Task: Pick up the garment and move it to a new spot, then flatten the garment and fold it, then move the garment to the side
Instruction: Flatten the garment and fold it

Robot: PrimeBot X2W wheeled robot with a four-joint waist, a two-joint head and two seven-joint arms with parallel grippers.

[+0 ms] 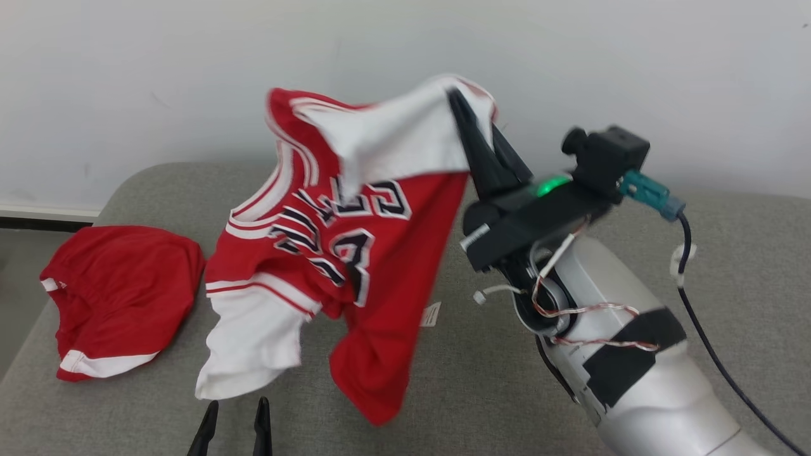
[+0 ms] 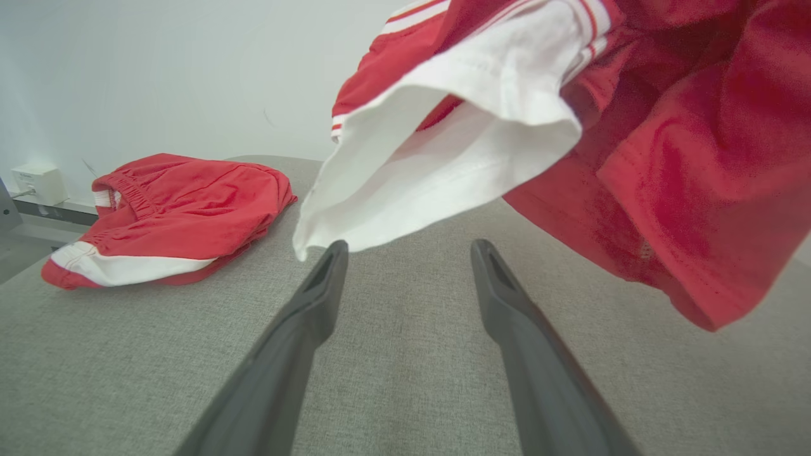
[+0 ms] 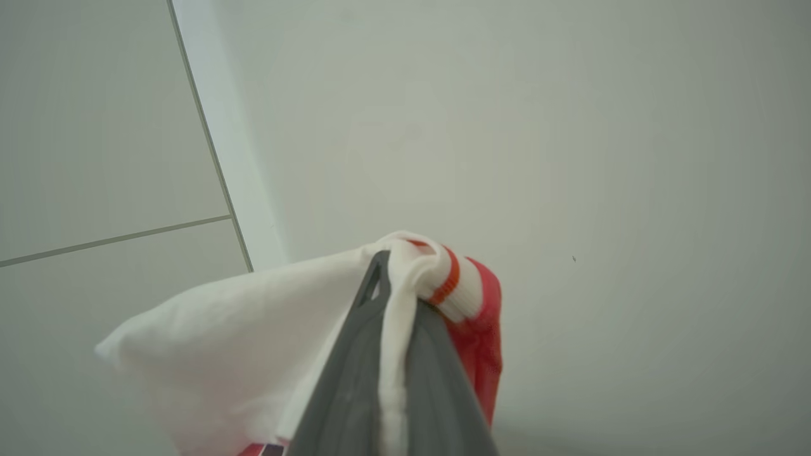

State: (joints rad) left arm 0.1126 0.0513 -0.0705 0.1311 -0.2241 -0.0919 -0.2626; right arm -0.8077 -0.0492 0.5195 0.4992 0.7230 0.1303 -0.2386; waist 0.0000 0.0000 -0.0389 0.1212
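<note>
A red and white basketball jersey (image 1: 342,253) with dark lettering hangs in the air over the grey cushioned surface (image 1: 481,380). My right gripper (image 1: 472,126) is raised high and shut on the jersey's white sleeve edge (image 3: 405,278), its fingers pointing up toward the wall. The cloth droops down and to the left, its lowest red corner just above the surface. My left gripper (image 1: 236,411) stands open at the bottom edge, low over the surface. In the left wrist view a white sleeve (image 2: 437,158) dangles just above the left gripper's fingertips (image 2: 332,253), with nothing between them.
Red shorts with white trim (image 1: 117,297) lie bunched at the left end of the cushioned surface. A white wall rises close behind. A white socket box (image 2: 37,183) sits on a ledge at the far left. My right forearm (image 1: 633,354) and its cable cross the right side.
</note>
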